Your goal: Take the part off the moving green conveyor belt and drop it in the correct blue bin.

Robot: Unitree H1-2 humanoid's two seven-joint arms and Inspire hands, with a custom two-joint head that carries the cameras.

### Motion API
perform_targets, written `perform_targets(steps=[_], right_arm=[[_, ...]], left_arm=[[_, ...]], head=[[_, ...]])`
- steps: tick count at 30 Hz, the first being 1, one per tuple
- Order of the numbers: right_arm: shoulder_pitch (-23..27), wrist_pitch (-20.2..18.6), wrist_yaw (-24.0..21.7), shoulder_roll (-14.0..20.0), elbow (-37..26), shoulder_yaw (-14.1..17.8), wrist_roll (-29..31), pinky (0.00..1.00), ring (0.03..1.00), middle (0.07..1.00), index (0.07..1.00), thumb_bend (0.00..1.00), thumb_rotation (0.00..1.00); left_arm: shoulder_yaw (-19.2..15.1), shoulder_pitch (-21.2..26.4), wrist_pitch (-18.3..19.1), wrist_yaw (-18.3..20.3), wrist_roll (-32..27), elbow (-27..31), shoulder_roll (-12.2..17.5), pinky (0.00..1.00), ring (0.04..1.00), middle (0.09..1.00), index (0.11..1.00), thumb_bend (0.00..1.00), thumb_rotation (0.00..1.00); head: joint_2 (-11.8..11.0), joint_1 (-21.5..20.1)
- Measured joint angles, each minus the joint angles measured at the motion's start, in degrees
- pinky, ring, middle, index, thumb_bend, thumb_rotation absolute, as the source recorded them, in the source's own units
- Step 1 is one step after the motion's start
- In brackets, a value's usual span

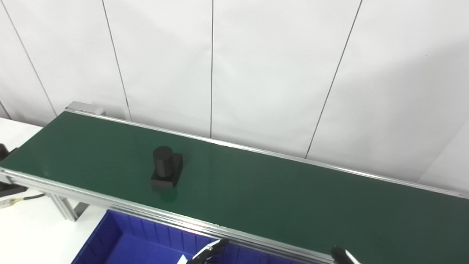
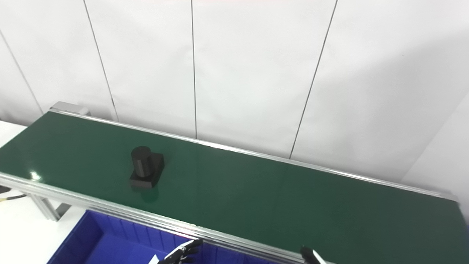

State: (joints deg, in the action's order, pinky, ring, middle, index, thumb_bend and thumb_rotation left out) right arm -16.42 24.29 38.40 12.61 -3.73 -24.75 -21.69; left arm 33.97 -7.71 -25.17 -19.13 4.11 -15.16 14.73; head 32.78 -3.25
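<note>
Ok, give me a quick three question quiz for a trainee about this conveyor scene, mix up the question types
1. True or false: the black part is held in a hand.
2. Multiple choice: the blue bin sits (A) behind the belt by the wall, (B) on the belt, (C) below the belt's near edge.
3. Fill in: the part is a cylinder standing on a ____ base.

Key:
1. False. It rests alone on the green conveyor belt; the left hand and right hand only peek in at the bottom edge.
2. C.
3. Flat, blocky.
</note>
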Motion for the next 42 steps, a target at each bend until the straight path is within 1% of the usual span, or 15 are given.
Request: perform_targets(steps=[3,6,12,15,18,22,24,25,29,31,32,34,36,38,42], right_arm=[[0.3,0.0,-4.5,-0.6,-2.3,2.7,-0.6,0.78,0.813,0.822,0.828,0.78,0.71],[1.0,-1.1,-8.8,-2.2,-4.3,5.4,-1.2,0.77,0.814,0.831,0.841,0.74,0.64],[3.9,-4.8,-17.3,-3.7,-6.8,8.9,-1.4,0.76,0.832,0.857,0.866,0.76,0.64],[5.5,-6.1,-20.4,-4.3,-7.4,10.4,-1.3,0.75,0.829,0.862,0.877,0.77,0.68],[7.6,-7.3,-23.7,-4.4,-7.3,11.5,-0.6,0.77,0.839,0.87,0.888,0.77,0.66],[10.8,-9.0,-26.9,-5.2,-5.5,13.0,3.1,0.75,0.836,0.878,0.902,0.75,0.65],[12.6,-9.5,-28.7,-5.6,-3.2,13.2,4.1,0.73,0.834,0.872,0.898,0.77,0.64],[13.4,-9.7,-29.3,-5.9,-2.2,13.2,4.3,0.73,0.834,0.871,0.899,0.78,0.65],[16.9,-11.0,-31.2,-7.0,1.6,13.1,3.7,0.82,0.855,0.868,0.901,0.79,0.61],[18.7,-11.8,-31.7,-7.6,3.5,13.0,2.5,0.82,0.855,0.864,0.901,0.8,0.62],[19.6,-12.3,-31.8,-7.9,4.3,12.8,2.0,0.8,0.852,0.87,0.903,0.82,0.61],[21.1,-12.8,-31.9,-8.5,5.5,12.5,0.8,0.78,0.852,0.886,0.913,0.83,0.63],[23.0,-13.8,-32.2,-9.2,7.8,12.1,-0.3,0.76,0.846,0.886,0.915,0.84,0.62],[24.7,-15.3,-32.7,-9.9,10.0,11.8,-1.5,0.75,0.839,0.885,0.915,0.84,0.62],[27.8,-16.0,-32.6,-11.3,14.1,11.5,-3.4,0.76,0.853,0.894,0.913,0.86,0.59]], left_arm=[[-0.3,0.0,0.0,1.0,0.0,0.0,0.0,0.81,0.873,0.904,0.876,0.72,0.83],[-0.6,0.0,0.0,1.7,0.0,0.2,-0.1,0.82,0.881,0.911,0.876,0.73,0.83],[-1.5,-0.3,0.0,3.1,-0.1,0.4,-1.1,0.82,0.882,0.909,0.87,0.73,0.82],[-1.7,-0.7,0.0,3.4,-0.1,0.4,-1.6,0.84,0.893,0.913,0.874,0.72,0.82],[-1.9,-0.9,0.0,3.9,-0.1,0.5,-1.6,0.84,0.898,0.915,0.877,0.72,0.83],[-2.0,-1.2,0.0,3.9,0.2,0.5,-1.5,0.82,0.889,0.911,0.876,0.72,0.84],[-1.9,-1.2,0.0,3.9,0.2,0.5,-1.4,0.82,0.888,0.909,0.874,0.72,0.84],[-1.9,-1.3,0.0,3.8,0.3,0.5,-1.4,0.82,0.887,0.908,0.873,0.72,0.84],[-2.1,-1.6,0.0,3.8,0.3,0.5,-1.4,0.85,0.908,0.921,0.885,0.72,0.85],[-2.3,-1.8,0.0,3.9,0.3,0.5,-1.4,0.85,0.912,0.924,0.888,0.72,0.86],[-2.3,-1.8,0.0,3.9,0.3,0.5,-1.3,0.86,0.916,0.928,0.89,0.72,0.86],[-2.6,-1.8,0.0,4.0,0.1,0.5,-1.2,0.87,0.922,0.932,0.893,0.71,0.86],[-2.9,-1.9,0.0,4.5,0.0,0.5,-1.1,0.88,0.926,0.933,0.897,0.7,0.87],[-3.3,-1.9,0.0,5.0,-0.1,0.6,-1.1,0.88,0.926,0.934,0.899,0.7,0.87],[-3.9,-2.1,0.0,5.5,-0.2,0.6,-1.1,0.9,0.931,0.934,0.897,0.66,0.89]], head=[[0.2,-0.3],[0.3,0.1],[0.4,0.3],[0.5,0.4],[0.6,0.4],[0.7,0.5],[0.6,0.0],[0.6,-0.3],[0.7,-1.8],[0.6,-2.6],[0.4,-4.5],[0.3,-6.0],[0.3,-6.0],[0.1,-7.7],[0.1,-9.1]])
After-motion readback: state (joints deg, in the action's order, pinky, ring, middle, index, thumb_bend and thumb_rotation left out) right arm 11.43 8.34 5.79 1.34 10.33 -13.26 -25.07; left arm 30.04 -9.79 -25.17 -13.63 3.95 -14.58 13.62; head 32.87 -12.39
